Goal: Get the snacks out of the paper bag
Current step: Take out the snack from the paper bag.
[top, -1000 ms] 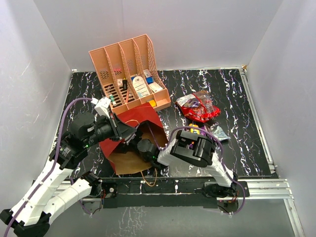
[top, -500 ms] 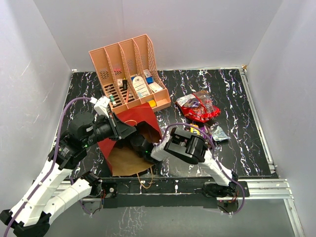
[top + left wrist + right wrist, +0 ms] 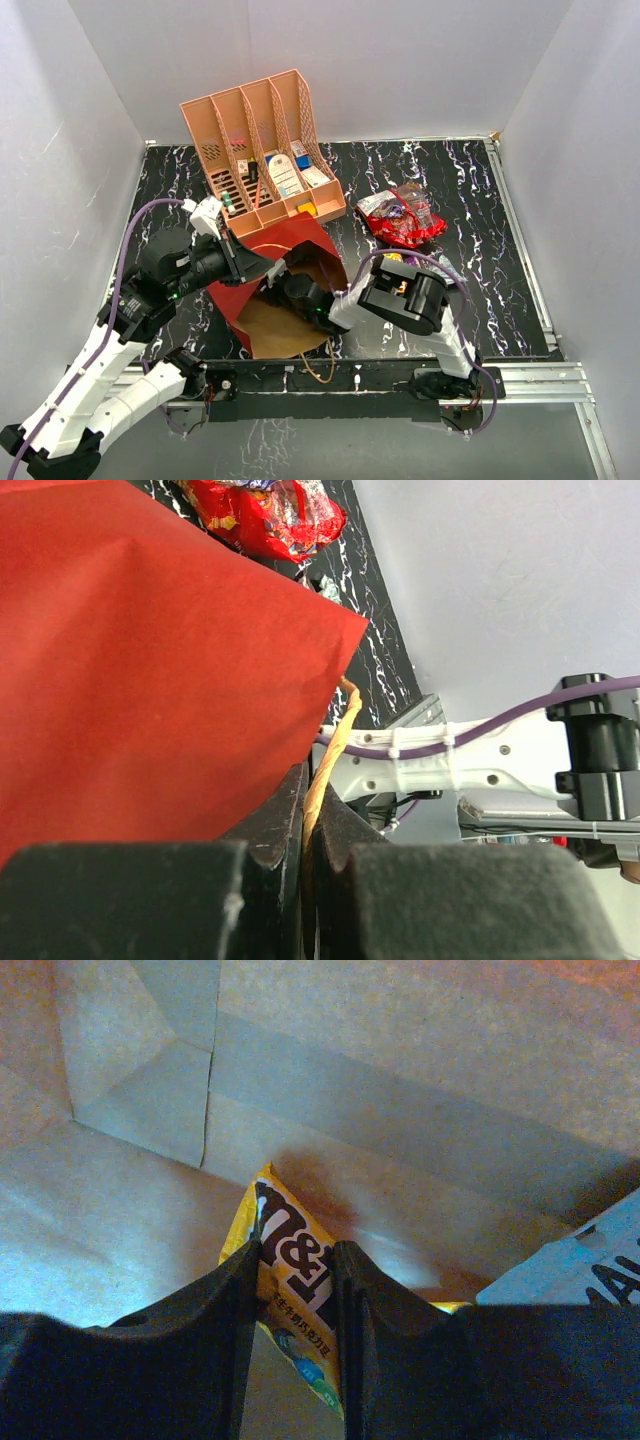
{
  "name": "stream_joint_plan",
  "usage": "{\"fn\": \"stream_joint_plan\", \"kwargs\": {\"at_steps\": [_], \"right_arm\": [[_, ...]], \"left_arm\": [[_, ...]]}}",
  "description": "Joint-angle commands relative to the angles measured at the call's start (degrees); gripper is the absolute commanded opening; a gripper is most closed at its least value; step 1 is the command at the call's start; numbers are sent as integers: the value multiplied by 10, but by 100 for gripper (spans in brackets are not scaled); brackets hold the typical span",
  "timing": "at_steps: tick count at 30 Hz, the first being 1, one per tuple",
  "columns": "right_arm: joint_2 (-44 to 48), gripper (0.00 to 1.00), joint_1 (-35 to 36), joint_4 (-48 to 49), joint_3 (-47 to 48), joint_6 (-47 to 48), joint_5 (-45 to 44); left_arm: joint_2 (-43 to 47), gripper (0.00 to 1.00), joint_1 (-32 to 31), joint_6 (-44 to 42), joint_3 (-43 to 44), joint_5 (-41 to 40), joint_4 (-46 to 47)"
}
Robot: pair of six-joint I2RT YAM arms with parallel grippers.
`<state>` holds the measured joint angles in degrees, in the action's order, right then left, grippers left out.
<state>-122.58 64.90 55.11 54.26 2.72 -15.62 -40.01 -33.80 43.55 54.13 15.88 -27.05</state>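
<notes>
So, here is where you stand:

- Part done: a red packet [image 3: 405, 222] and a few other snacks lie out on the table [image 3: 500, 230], well apart from the bag [image 3: 290, 245].
- The bag lies on its side near the arm bases, its mouth toward the right arm.
- Your left gripper [image 3: 305, 830] is pinched shut on the bag's cord [image 3: 330, 760], holding the bag in place.
- Your right gripper [image 3: 297, 1270] is deep inside the bag, its fingers pressed on both sides of a yellow pack [image 3: 285, 1210] that rests on the kraft floor near the bottom fold.
- Left to do: that yellow pack is not yet out. A pale blue packet [image 3: 570, 1250] shows just beside it, so at least two seem to remain. You cannot tell from these views whether more hide behind the fingers.
- Against a second ago: the right gripper was already inside the bag, with its fingers wide. It has since moved down a little and closed on the pack.
- The bag has also slid a little to the right. The left grip is unchanged.
</notes>
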Motion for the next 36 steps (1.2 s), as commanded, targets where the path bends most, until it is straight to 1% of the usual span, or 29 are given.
{"fn": "stream_joint_plan", "kwargs": {"at_steps": [1, 7, 9, 11, 16, 22, 25, 28, 31, 34, 36], "right_arm": [[58, 27, 3, -57, -44, -47, 45], [130, 25, 39, -70, -106, -57, 35], [159, 22, 49, -73, -126, -66, 43], [186, 19, 52, -80, -143, -81, 54], [257, 18, 57, -95, -192, -100, 50], [364, 17, 81, -132, -242, -97, 110], [430, 15, 83, -169, -253, -101, 144], [497, 12, 83, -219, -256, -101, 146], [566, 11, 83, -286, -247, -94, 149], [613, 11, 83, -350, -229, -68, 166], [637, 11, 83, -390, -216, -62, 161]], "left_arm": [[-3, 0, 1, 3, 6, -1, 1], [-2, 0, 1, 11, -8, -6, 3], [-2, 0, 1, 11, -11, -6, 2], [0, 0, 1, 12, -14, -8, -1], [8, 0, 1, 15, -13, -14, -3], [5, 0, 1, 22, -20, -21, -1], [2, 0, 1, 29, -35, -19, 12], [0, 0, 1, 37, -49, -11, 28], [-5, 0, 1, 38, -54, -10, 35], [-13, 0, 1, 35, -51, -10, 40], [-20, 0, 1, 34, -50, -8, 46]]}}
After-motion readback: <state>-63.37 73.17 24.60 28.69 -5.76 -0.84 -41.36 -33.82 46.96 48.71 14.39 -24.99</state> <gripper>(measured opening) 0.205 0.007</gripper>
